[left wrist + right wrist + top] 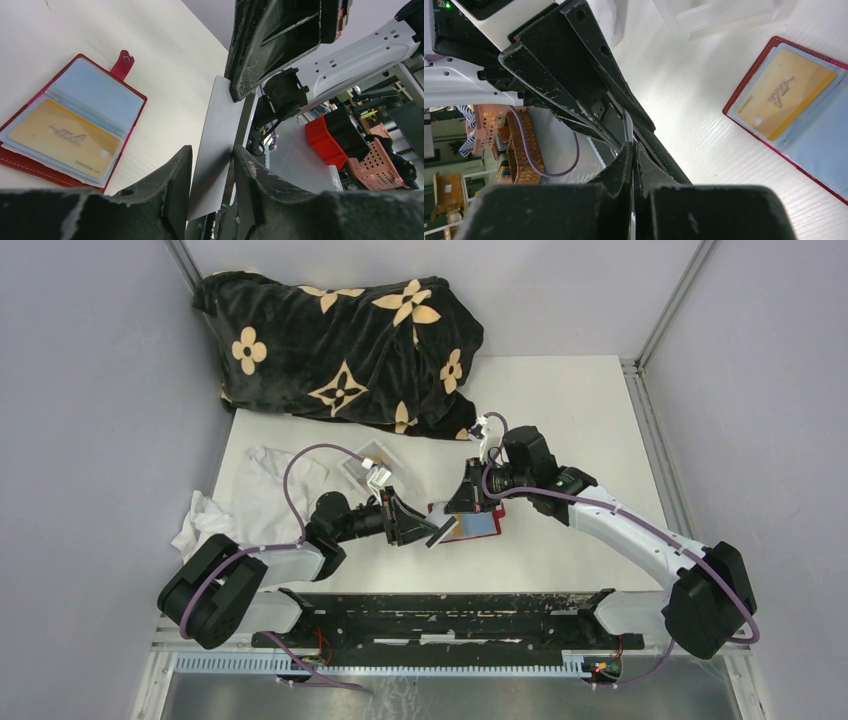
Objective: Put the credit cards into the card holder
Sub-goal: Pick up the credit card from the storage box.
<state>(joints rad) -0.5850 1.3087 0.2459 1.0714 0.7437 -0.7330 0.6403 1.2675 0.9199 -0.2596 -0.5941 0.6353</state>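
The red card holder (488, 532) lies open on the white table, its snap tab (122, 62) pointing right. A yellow-orange credit card (65, 140) (786, 92) sits in one clear sleeve and the light blue sleeve beside it is empty. A grey credit card (220, 135) (440, 533) hangs edge-up in the air just left of the holder. My right gripper (632, 147) (457, 520) is shut on its upper end. My left gripper (212, 155) (420, 530) stands around its lower end, jaws open with a gap on either side of the card.
A black blanket with tan flowers (340, 340) fills the back left. A crumpled white cloth (250, 495) lies at the left and a clear plastic box (375, 465) (719, 12) behind my left gripper. The black base rail (440, 605) runs along the near edge.
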